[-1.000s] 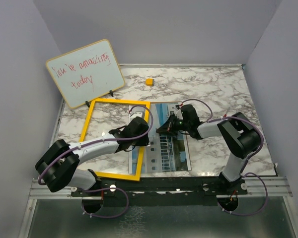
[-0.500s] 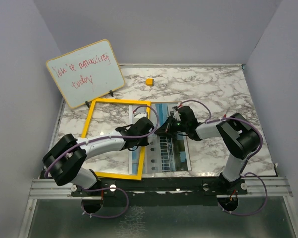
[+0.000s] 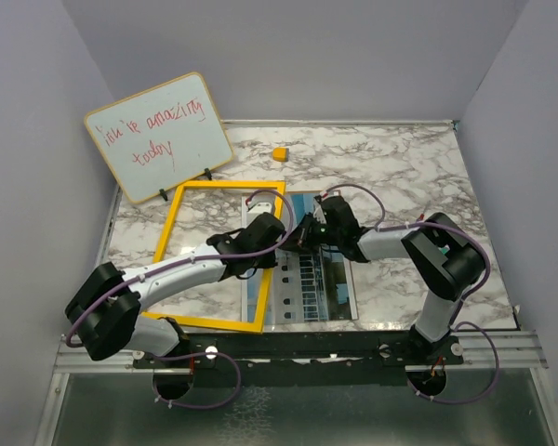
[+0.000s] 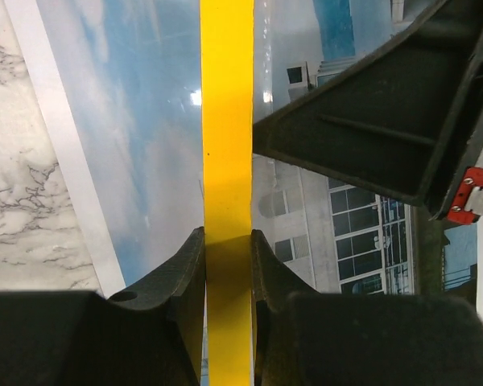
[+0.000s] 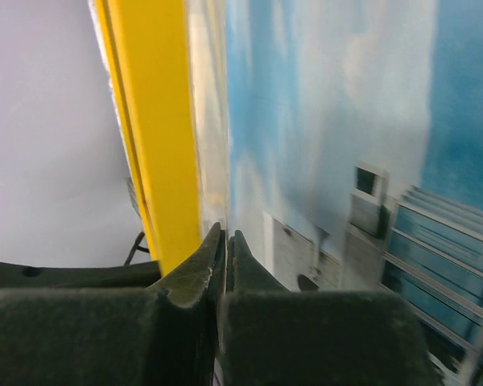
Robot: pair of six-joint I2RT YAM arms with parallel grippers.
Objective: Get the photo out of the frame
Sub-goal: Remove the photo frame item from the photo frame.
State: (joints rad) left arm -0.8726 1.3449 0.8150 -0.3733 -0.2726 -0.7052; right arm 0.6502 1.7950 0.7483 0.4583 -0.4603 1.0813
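Observation:
The frame (image 3: 221,187), a thin yellow border, sits at the left-centre of the marble table. My left gripper (image 3: 265,243) is shut on its right bar. In the left wrist view the two jaws clamp that yellow bar of the frame (image 4: 227,121) from both sides, under my left gripper (image 4: 228,241). The photo (image 3: 309,279), a white building under blue sky, lies partly under that bar and shows again as the photo (image 4: 137,137). My right gripper (image 3: 306,232) is shut over the photo, right beside the frame bar (image 5: 153,137); its tips (image 5: 225,237) are pressed together.
A whiteboard (image 3: 158,139) with red handwriting stands propped at the back left, just behind the frame. A small yellow block (image 3: 280,153) lies near the back wall. Side walls close the table (image 3: 418,167) in on the left and right.
My left gripper has closed onto the frame's right bar. The right gripper has slid a little left. The frame has shifted slightly towards the back.

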